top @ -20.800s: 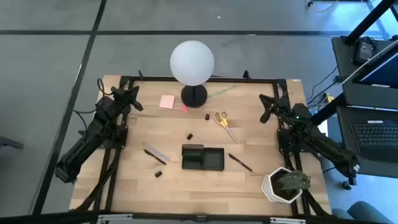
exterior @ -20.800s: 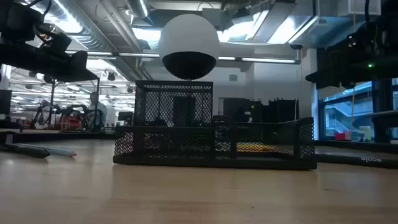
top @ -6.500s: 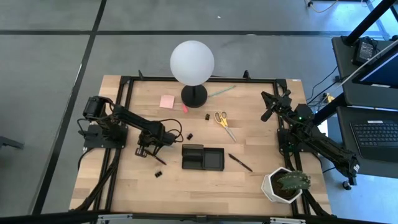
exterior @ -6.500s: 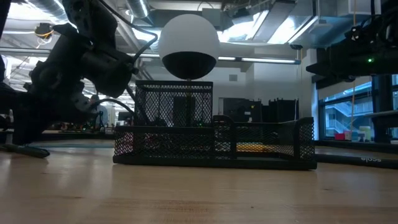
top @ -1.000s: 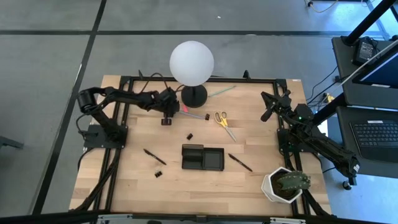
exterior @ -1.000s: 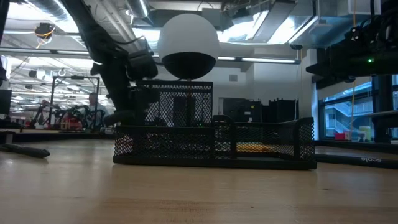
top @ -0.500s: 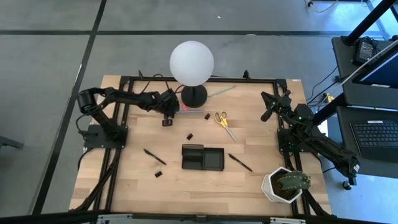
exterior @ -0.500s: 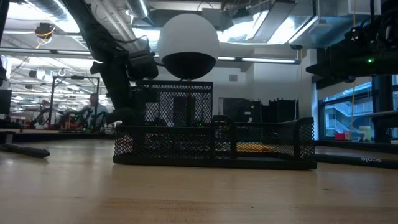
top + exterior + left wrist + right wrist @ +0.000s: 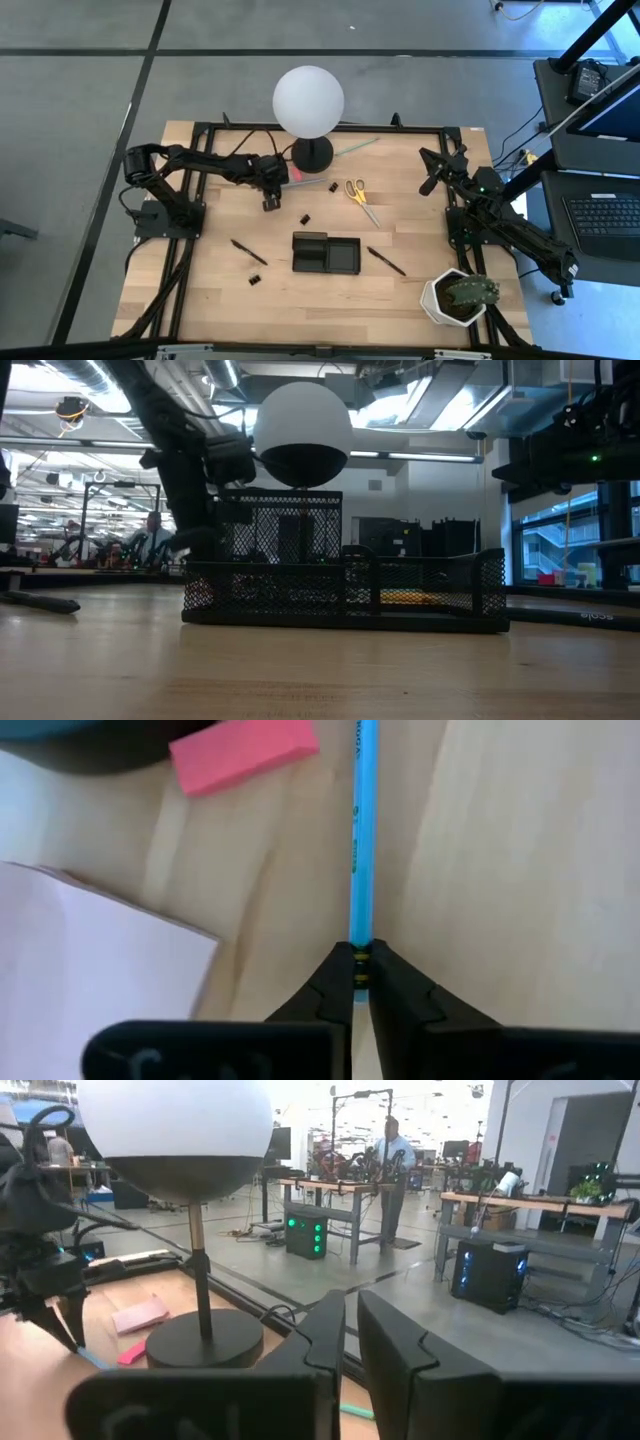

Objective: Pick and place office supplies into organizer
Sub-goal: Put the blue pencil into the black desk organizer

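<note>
**Left gripper clamped on blue pen, organizer not yet filled**

Left gripper [image 9: 358, 982] was pinched on the end of a thin blue pen [image 9: 361, 840] beside the pink square sticky-note pad [image 9: 90, 970], near the lamp base. Low black mesh organizer [image 9: 326, 254] mid-table looked empty; yellow-handled scissors [image 9: 358, 194] lay loose. Right gripper [image 9: 350, 1345] was parked at its side, fingers together.

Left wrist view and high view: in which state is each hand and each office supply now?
Left hand, shut on thin blue pencil.
Right hand, idle, holding nothing.
Yellow-handled scissors, closed, flat on table.
Pale pink square sticky-note pad, flat on table.
Black mesh organizer, upright.
</note>
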You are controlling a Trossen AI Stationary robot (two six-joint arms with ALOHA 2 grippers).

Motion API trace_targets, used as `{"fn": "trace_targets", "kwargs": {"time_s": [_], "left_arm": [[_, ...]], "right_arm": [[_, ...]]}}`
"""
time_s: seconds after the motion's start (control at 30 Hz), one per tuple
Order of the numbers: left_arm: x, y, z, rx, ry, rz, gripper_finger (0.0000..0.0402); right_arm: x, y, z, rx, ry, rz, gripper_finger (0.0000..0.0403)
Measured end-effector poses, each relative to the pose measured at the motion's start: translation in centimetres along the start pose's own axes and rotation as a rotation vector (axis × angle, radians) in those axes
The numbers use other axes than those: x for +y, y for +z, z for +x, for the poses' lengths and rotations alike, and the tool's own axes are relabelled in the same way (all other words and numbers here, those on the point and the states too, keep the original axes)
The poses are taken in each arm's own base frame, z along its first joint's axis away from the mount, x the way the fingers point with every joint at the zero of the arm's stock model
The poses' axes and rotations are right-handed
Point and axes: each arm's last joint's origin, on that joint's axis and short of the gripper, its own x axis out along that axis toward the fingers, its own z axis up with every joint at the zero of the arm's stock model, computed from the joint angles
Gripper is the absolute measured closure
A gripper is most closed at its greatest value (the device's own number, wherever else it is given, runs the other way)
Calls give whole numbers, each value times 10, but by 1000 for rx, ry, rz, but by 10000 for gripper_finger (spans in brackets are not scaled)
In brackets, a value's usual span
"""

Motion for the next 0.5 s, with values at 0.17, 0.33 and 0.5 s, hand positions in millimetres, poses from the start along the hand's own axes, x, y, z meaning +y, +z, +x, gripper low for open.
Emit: {"fn": "trace_targets", "kwargs": {"time_s": [0.17, 0.33, 0.5], "left_arm": [[-9, 2, -5, 51, -40, 1, 387], [-18, 1, -9, 110, -73, -22, 388], [-28, 0, -12, 155, -98, -37, 387]], "right_arm": [[0, 0, 0, -1, 0, 3, 366], [0, 0, 0, -2, 1, 3, 366], [0, 0, 0, -2, 1, 3, 366]]}}
